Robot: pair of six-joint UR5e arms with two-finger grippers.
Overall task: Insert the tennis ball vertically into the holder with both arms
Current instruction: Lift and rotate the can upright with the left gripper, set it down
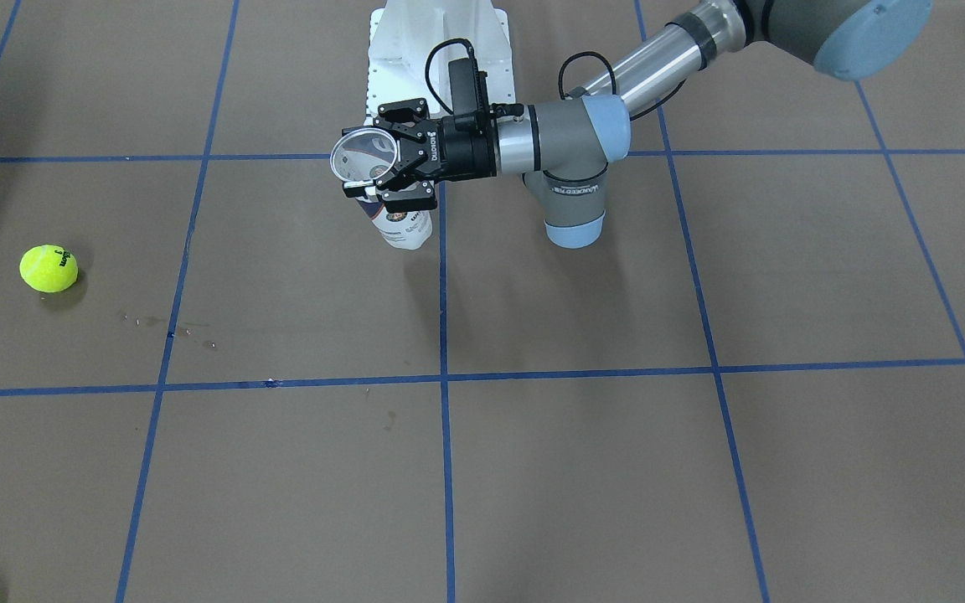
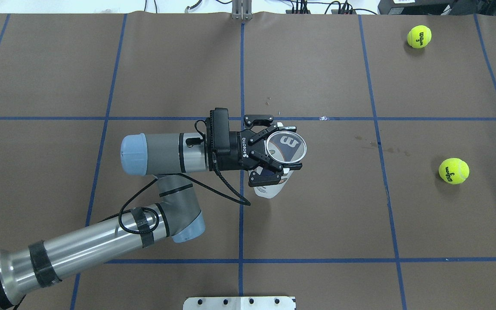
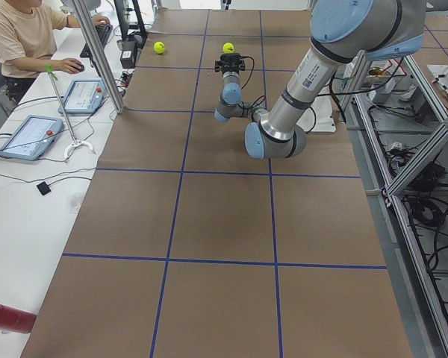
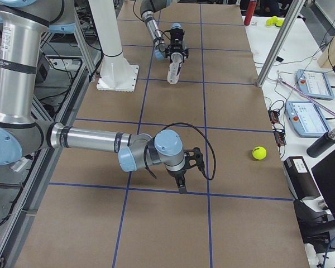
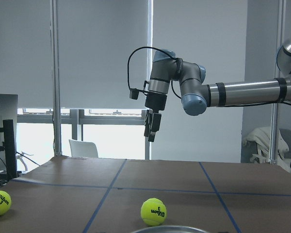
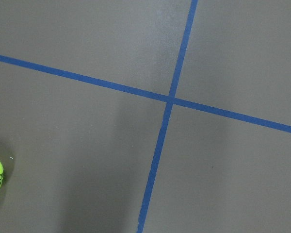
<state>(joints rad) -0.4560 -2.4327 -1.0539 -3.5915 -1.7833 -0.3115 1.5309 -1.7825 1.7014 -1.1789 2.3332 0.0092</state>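
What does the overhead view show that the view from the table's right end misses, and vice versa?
Only overhead: the holder with its round top seen from straight above, and the nearer tennis ball. Only the right end: the right claw hanging over the table, and tablets on a side bench. Both: the left claw gripping the holder, the far tennis ball, the taped brown table.

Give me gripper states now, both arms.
Left gripper: jaws closed on the holder.
Right gripper: fully open.
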